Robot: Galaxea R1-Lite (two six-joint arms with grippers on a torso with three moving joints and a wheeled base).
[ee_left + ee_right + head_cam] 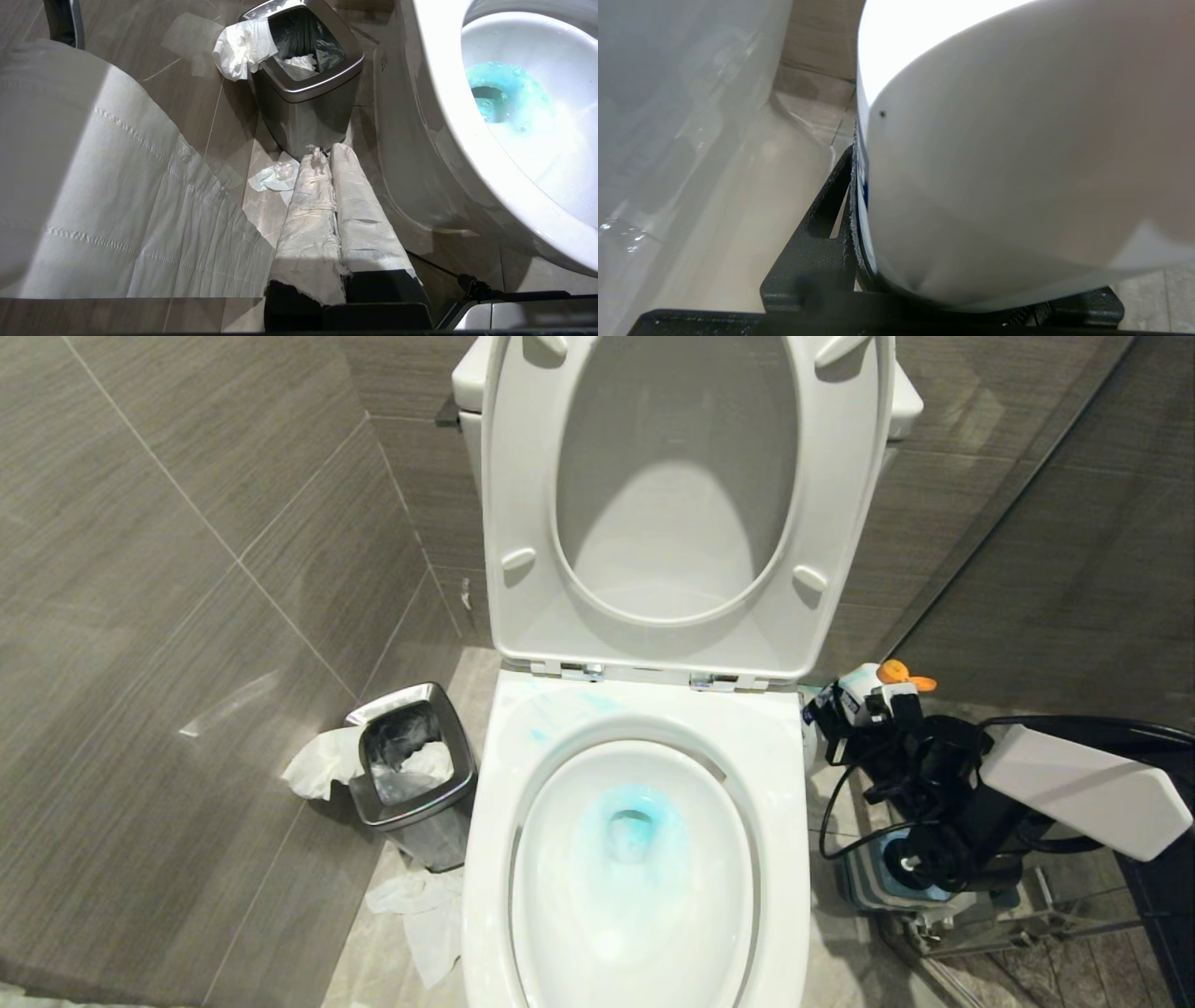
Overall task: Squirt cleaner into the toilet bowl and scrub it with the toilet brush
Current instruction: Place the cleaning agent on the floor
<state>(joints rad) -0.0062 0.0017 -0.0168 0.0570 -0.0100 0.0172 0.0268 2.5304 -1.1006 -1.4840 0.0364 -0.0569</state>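
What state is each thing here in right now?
Toilet bowl: seat and lid up, blue liquid pooled at the drain.
Cleaner: clamped in the right gripper beside the toilet.
Waste bin: open, paper hanging over its rim.
Left gripper: shut, paper-wrapped, holding nothing.

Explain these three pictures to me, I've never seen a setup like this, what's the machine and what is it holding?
This is a two-armed robot on wheels with three cameras. The head camera looks down on the toilet bowl, seat and lid raised, blue cleaner pooled in its water. On the floor to the robot's left stands a steel waste bin with crumpled paper around it. The left wrist camera shows the left gripper, its paper-wrapped fingers shut together and holding nothing, hanging beside the bowl. The right wrist camera is almost filled by the white cleaner bottle, which the right gripper clamps, low beside the toilet's right side.
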